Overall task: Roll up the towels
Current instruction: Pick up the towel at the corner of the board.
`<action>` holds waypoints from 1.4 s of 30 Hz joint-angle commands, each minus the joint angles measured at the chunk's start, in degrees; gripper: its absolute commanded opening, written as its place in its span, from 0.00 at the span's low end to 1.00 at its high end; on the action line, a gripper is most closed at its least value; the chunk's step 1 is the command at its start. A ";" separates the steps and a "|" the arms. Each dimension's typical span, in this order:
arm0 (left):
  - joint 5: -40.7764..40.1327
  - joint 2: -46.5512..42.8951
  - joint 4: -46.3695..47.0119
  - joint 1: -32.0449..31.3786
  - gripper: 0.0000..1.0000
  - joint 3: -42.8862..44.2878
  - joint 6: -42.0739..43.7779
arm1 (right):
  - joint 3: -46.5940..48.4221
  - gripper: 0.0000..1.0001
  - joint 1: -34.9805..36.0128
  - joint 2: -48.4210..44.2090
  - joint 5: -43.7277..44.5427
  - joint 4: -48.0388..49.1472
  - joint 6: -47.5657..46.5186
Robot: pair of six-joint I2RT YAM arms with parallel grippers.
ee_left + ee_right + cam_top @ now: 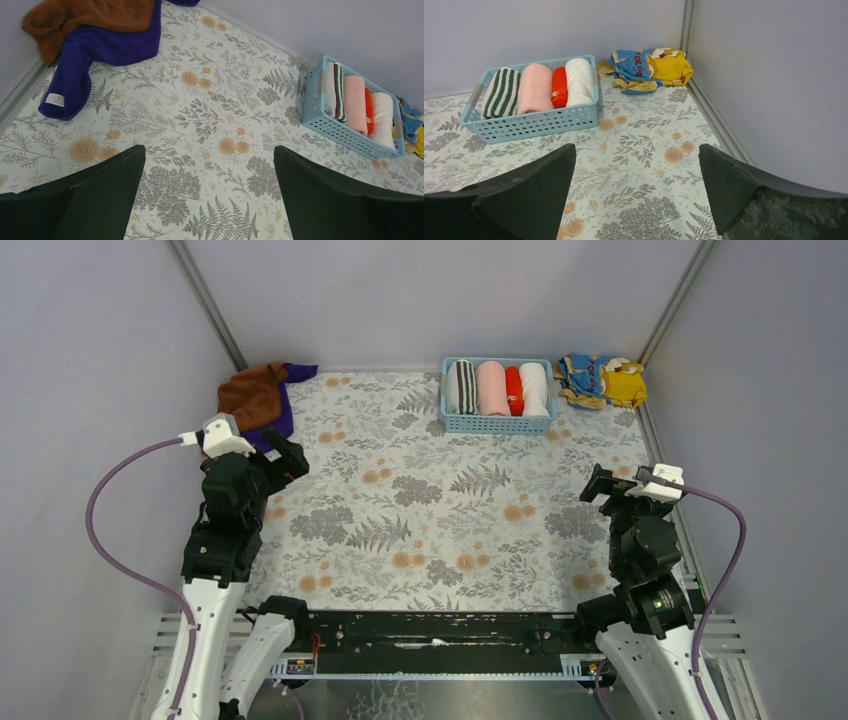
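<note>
Left tool (209, 150) and right tool (636, 146) gape wide, holding nothing.

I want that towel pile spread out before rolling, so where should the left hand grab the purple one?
I'd pinch the purple towel at its free labelled corner, coming from above on the near side: that end lies bare, while the brown towel covers the far part.

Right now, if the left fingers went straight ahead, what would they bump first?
Probably the bare flowery table, between the purple towel and the basket; neither sits in their line, though depth is unclear.
</note>
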 commanded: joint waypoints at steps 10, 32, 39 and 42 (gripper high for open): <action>-5.92 6.95 2.04 -0.07 1.00 0.60 2.70 | 0.36 0.99 0.10 0.70 -1.72 3.17 0.38; -11.41 69.05 4.76 7.43 1.00 35.78 10.59 | -1.05 0.99 0.14 -1.00 -9.19 3.61 0.69; -13.51 85.56 3.92 11.83 0.95 47.77 12.01 | -1.62 0.99 0.17 -0.40 -10.54 3.85 -0.76; -11.85 90.05 2.23 13.05 0.92 50.19 12.12 | -1.65 0.99 0.14 0.19 -10.40 4.01 -1.29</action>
